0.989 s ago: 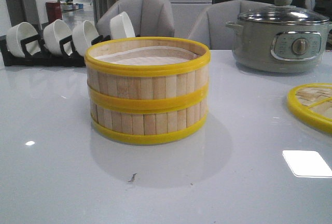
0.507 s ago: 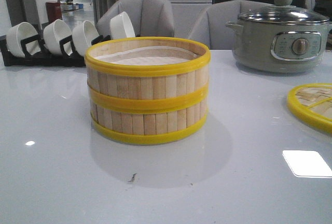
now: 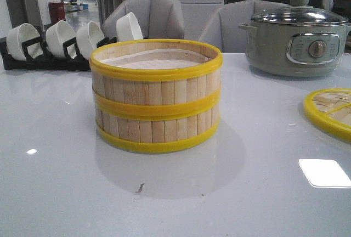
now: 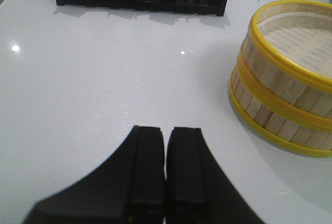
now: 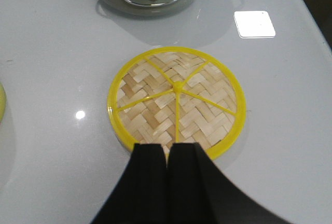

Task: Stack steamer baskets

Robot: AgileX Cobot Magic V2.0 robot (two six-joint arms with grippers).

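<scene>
Two steamer baskets stand stacked in the middle of the white table: the upper basket point(image 3: 156, 78) sits squarely on the lower basket point(image 3: 158, 128), with a white paper liner inside the top one. The stack also shows in the left wrist view point(image 4: 282, 84). My left gripper point(image 4: 166, 130) is shut and empty above bare table, to the left of the stack. My right gripper point(image 5: 167, 147) is shut and empty, hovering over the near rim of the flat woven lid point(image 5: 176, 102). Neither gripper shows in the front view.
A grey electric pot point(image 3: 296, 37) with a glass lid stands at the back right, just beyond the woven lid point(image 3: 330, 111). A black rack of white bowls point(image 3: 60, 42) stands at the back left. Grey chairs are behind the table.
</scene>
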